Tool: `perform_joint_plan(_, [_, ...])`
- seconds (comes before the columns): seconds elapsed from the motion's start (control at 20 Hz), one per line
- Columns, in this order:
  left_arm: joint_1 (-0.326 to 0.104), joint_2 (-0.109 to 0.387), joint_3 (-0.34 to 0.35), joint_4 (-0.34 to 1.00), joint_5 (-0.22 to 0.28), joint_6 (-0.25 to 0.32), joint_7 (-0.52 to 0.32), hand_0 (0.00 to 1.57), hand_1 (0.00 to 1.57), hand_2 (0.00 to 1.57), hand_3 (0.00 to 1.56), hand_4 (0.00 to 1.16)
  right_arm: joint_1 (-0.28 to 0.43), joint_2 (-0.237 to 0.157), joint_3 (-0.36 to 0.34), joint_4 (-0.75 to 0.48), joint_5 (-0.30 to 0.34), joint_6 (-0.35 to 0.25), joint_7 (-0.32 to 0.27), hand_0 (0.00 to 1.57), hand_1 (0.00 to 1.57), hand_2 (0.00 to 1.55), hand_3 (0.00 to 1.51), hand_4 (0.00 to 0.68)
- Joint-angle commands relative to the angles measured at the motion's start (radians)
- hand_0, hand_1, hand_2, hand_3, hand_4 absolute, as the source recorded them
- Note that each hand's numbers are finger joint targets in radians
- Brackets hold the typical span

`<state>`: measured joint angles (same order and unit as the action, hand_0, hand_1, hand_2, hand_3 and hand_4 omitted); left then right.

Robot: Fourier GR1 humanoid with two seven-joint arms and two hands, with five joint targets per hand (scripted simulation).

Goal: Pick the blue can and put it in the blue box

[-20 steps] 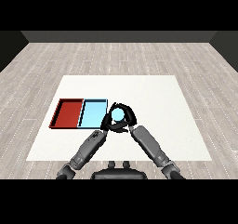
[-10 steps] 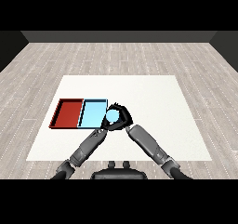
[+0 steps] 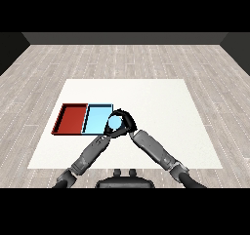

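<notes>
Fingers of the right hand [image 3: 123, 120] curl round the blue can [image 3: 114, 124], which stands upright in the grasp with its pale top facing up, held at the right rim of the blue tray [image 3: 96, 119]. The tray's open floor lies to the can's left, so, as I judge it, what remains is a short carry leftward over the rim, then a lowering and release. The left hand [image 3: 108, 134] sits just below the can, close against it; whether its fingers are open or curled cannot be told from this view. The red tray [image 3: 72, 118] lies further left on the white worktop [image 3: 161, 102], touching the blue tray's far side.
</notes>
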<state>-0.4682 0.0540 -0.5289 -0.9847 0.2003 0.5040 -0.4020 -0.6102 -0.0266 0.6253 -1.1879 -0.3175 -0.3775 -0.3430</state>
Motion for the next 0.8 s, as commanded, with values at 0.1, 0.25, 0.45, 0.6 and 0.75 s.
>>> perform_joint_plan(0.1, [-0.032,-0.051,-0.004,-0.043,0.017,0.021,0.036,0.77,0.77,0.82,0.68,0.67,-0.014,0.025,-0.024,-0.05,-0.028,0.011,0.064,1.44,1.44,1.45,1.39,0.606])
perform_joint_plan(0.25, [-0.054,-0.052,-0.016,0.034,0.057,0.022,-0.019,0.58,0.58,0.71,0.5,0.66,-0.041,0.025,-0.007,0.05,-0.076,0.032,-0.019,1.44,1.44,1.45,1.39,0.591])
perform_joint_plan(0.45, [0.038,-0.052,0.023,-0.024,0.126,-0.065,-0.042,1.18,1.18,1.19,1.03,0.63,0.029,0.025,0.023,0.017,-0.043,0.0,-0.029,1.44,1.44,1.45,1.39,0.58])
perform_joint_plan(0.6, [0.046,-0.047,0.007,-0.085,0.089,0.025,0.082,1.43,1.43,1.35,1.05,0.66,0.073,0.025,-0.028,-0.054,-0.075,0.045,-0.002,1.32,1.32,1.42,1.38,0.515])
perform_joint_plan(0.75, [-0.002,-0.053,-0.015,0.022,0.163,-0.004,-0.029,1.57,1.57,1.54,1.47,0.76,0.02,0.025,-0.074,-0.018,-0.114,0.079,0.022,1.09,1.09,1.12,0.8,0.0])
